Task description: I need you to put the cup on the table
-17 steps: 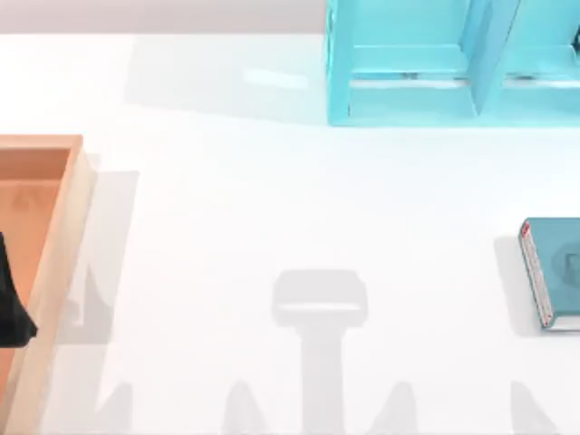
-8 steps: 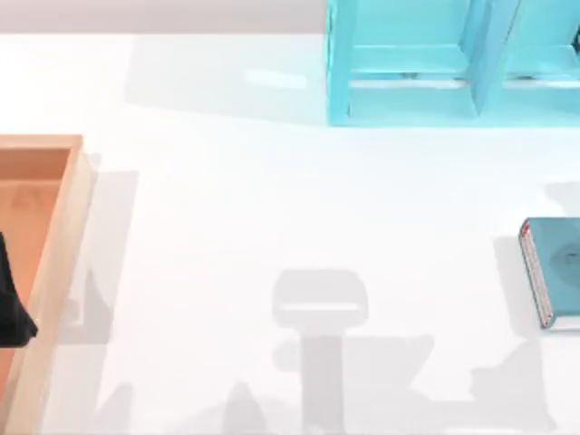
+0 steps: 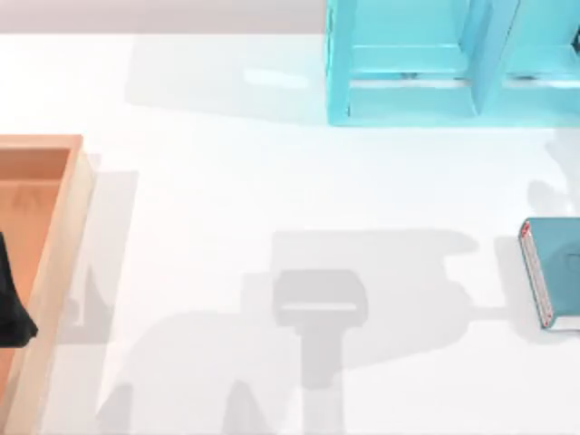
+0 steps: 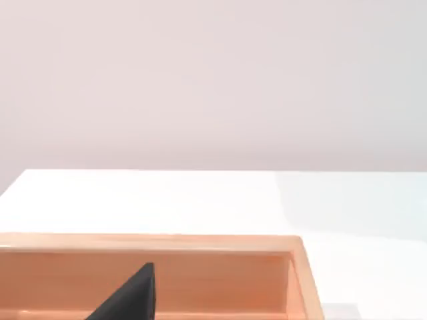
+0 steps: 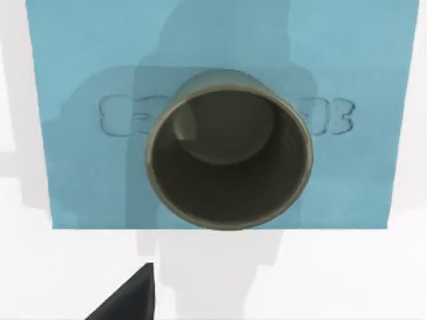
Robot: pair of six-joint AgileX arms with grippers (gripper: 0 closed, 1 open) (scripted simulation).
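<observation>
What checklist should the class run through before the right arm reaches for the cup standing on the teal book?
1. Small dark olive-grey cylindrical cup upright, mouth open towards the right wrist camera: ok.
2. Cup resting on the teal book, not yet on the table: ok as a starting state.
3. Cup interior free of contents: ok.
4. Bare space on the broad white glossy table for setting the cup down: ok.
5. Right tool open and centred over the cup: cannot tell.
6. Left arm away from the book, over the light wooden tray at the table's left: ok.
</observation>
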